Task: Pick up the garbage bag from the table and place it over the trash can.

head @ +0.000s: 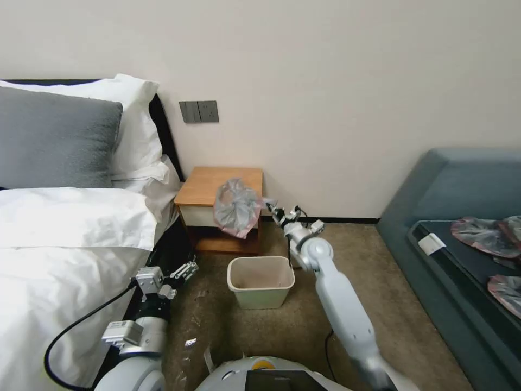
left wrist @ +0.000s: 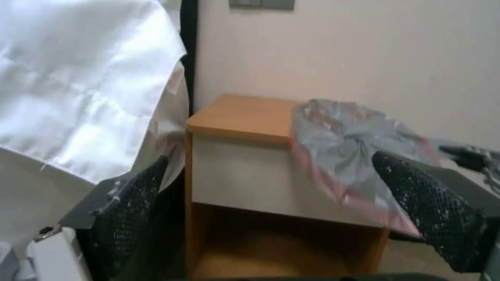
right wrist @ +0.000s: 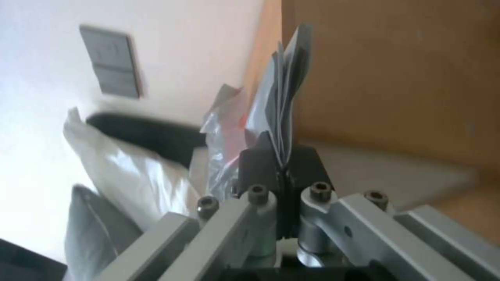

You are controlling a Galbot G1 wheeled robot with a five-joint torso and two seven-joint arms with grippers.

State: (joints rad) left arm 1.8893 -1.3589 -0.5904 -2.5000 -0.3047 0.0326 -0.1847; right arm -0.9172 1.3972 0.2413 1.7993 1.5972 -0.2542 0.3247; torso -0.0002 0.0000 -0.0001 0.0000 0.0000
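The right gripper is clenched on the bag, which hangs at its nine o'clock off the table front, with the bin at six o'clock below, while the left gripper, released, waits by the bed

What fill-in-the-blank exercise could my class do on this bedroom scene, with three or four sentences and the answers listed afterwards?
1. The right end effector is shut on the garbage ____.
2. The garbage bag hangs in front of the wooden ____.
3. The trash can stands on the floor with its inside ____.
4. The left end effector waits beside the ____, its fingers open.

Missing words: bag; table; empty; bed
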